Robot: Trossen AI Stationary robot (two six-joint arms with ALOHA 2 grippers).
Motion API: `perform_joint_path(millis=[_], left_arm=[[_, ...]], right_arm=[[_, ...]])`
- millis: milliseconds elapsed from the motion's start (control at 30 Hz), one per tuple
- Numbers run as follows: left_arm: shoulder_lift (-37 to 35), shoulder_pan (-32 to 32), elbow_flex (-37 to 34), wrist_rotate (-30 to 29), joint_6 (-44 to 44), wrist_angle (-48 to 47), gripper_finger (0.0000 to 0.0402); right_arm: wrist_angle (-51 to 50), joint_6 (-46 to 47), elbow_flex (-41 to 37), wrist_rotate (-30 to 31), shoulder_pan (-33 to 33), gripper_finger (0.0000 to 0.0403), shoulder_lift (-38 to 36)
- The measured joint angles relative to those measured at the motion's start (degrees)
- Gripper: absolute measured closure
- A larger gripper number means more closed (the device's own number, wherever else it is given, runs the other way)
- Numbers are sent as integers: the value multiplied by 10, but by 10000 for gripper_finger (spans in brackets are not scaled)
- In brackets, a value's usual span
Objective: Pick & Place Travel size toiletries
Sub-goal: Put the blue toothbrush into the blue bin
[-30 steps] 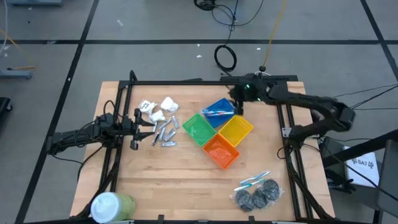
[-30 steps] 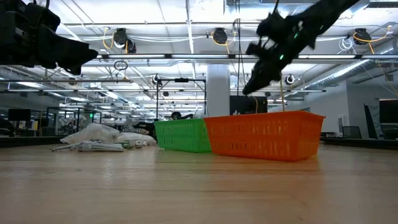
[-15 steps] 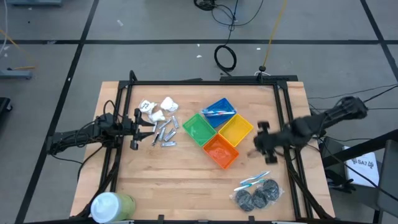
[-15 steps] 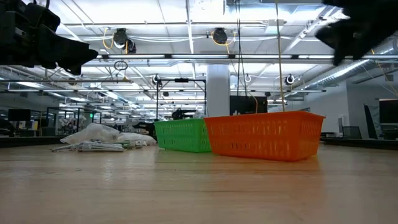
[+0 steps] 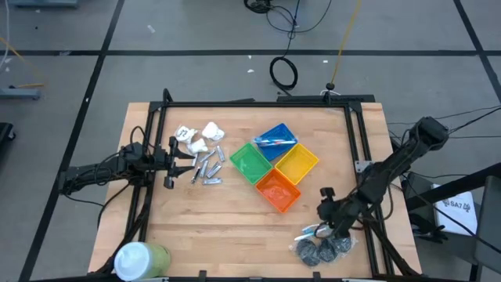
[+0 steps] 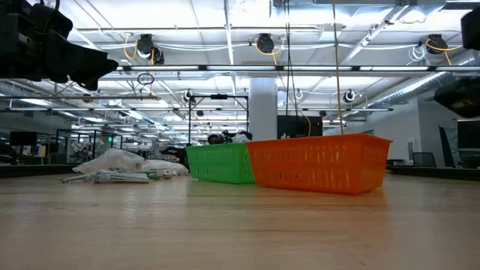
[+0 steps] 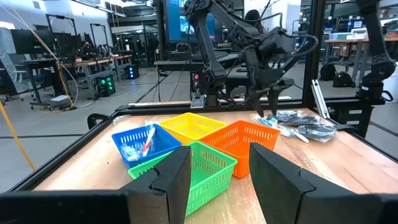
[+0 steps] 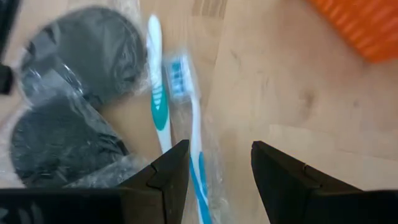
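1. While the left gripper (image 5: 182, 162) waits beside the silver pieces (image 5: 207, 168) and white packets (image 5: 200, 138), its fingers apart and empty, the right gripper (image 5: 327, 227) hangs over the blue-and-white sticks (image 5: 317, 229) near the table's front right corner.
2. Its fingers (image 8: 166, 177) stand apart with one wrapped stick (image 8: 194, 149) showing between them; whether they touch it cannot be told, and nothing is held.
3. The dark wads (image 5: 322, 247) lie just beside the sticks, in clear wrap.
4. A second ago the right gripper was over the blue bin (image 5: 275, 139); half a second ago it was beside the orange bin (image 5: 278, 191).
5. The left gripper and all items lie as before.
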Motion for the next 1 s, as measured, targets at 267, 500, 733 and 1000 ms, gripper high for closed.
perform_joint_path(millis=[267,500,733,1000], left_arm=[[0,0,0,0,0,0,243],[0,0,0,0,0,0,243],[0,0,0,0,0,0,243],[0,0,0,0,0,0,243]], right_arm=[[2,15,0,-30,4,243,54],[-10,14,0,-30,4,258,59],[-25,-19,0,-29,-8,280,59],[-16,0,-29,-27,-14,287,57]])
